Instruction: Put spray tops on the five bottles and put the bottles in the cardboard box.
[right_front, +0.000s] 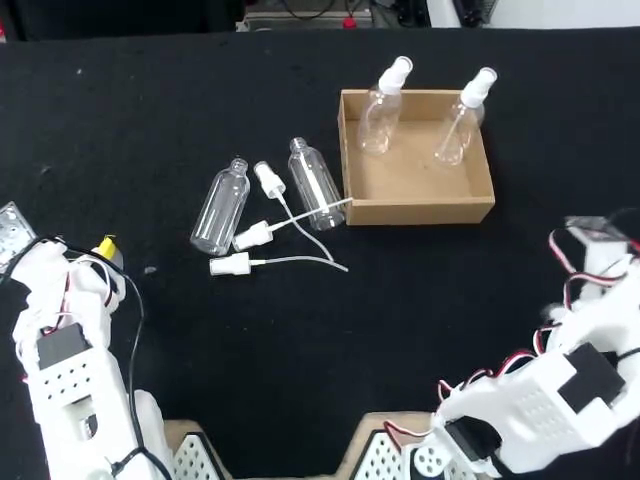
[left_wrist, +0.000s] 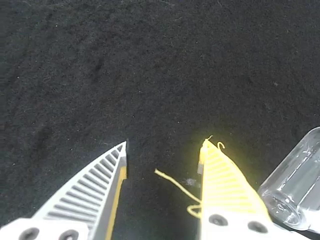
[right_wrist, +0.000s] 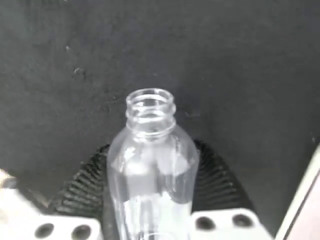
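Two clear bottles with white spray tops (right_front: 393, 75) (right_front: 478, 87) lean inside the cardboard box (right_front: 420, 212). Left of the box, two open bottles (right_front: 220, 206) (right_front: 315, 183) lie on the black table. Three loose spray tops (right_front: 268, 180) (right_front: 252, 236) (right_front: 230, 265) with thin tubes lie between and below them. My right gripper (right_wrist: 150, 147) (right_front: 590, 235) is shut on a clear bottle (right_wrist: 150, 165), its open neck pointing away. At the table's left side my left gripper (left_wrist: 165, 144) (right_front: 100, 255) is open over bare cloth. The rounded end of a clear bottle (left_wrist: 295, 190) shows beside its yellow finger (left_wrist: 222, 175).
The table is covered in black cloth (right_front: 150, 110). The box stands right of centre toward the back. A metal bracket shows at the left edge on the left arm. Red and white wires (right_front: 565, 260) run along the right arm.
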